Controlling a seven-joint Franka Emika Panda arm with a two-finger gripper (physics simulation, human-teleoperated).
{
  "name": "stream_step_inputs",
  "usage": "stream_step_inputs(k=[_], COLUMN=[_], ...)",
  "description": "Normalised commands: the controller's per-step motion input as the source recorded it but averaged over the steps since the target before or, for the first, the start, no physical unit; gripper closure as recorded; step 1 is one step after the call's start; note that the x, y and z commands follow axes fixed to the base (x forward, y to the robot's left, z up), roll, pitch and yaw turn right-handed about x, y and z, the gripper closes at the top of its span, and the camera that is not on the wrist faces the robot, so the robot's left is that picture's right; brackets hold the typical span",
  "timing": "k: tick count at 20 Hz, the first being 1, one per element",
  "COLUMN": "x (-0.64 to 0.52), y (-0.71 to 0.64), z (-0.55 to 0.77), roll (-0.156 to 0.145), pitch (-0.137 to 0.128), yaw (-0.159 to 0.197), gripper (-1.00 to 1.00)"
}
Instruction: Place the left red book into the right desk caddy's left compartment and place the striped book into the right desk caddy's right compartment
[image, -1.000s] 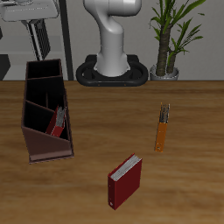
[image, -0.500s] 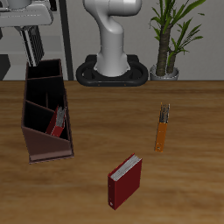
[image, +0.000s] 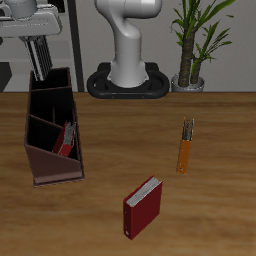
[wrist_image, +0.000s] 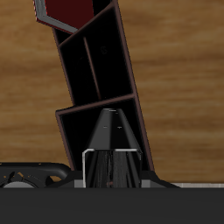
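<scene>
My pincer (image: 42, 70): it hangs above the far end of the right desk caddy (image: 52, 135), fingers pointing down; a striped slab hangs between them.
Grip: my 2 fingers are closed on the striped book (image: 40, 58), clamping its upper part; in the wrist view the book (wrist_image: 111, 140) runs away from me as a dark wedge with pale lines, down toward the caddy (wrist_image: 131, 79).
Striped book: upright, lower end just over the right compartment (image: 50, 83); I cannot tell whether it touches the caddy's floor.
Right compartment: the end section nearest the robot's base; the wrist view shows it (wrist_image: 83, 122) dark and directly under the book.
Left red book: inside the left compartment (image: 62, 142), at the end nearest the table's front edge, leaning on the wall, its red cover (image: 67, 138) showing above the rim; in the wrist view it is a dark-red patch (wrist_image: 72, 10).
Other books: a squarer red book (image: 143, 206) lies near the front edge; a thin orange book (image: 185, 146) lies well apart from the caddy.
Table (image: 220, 200): brown wood.
</scene>
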Motion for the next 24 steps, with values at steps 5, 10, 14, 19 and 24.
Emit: stream_step_inputs(k=[5,10,14,19,24], x=[-0.08,0.00,0.01,-0.08,-0.14], y=[0.15,0.13,0.04,0.09,0.10], z=[-0.13,-0.12,-0.21,-0.19,-0.23], roll=[0.050,0.018,-0.003,0.013,0.020], pitch=[0.015,0.010,0.003,-0.004,0.004], yaw=[-0.016,-0.013,-0.009,-0.038,-0.032], gripper=[1.00,1.00,1.00,1.00,1.00])
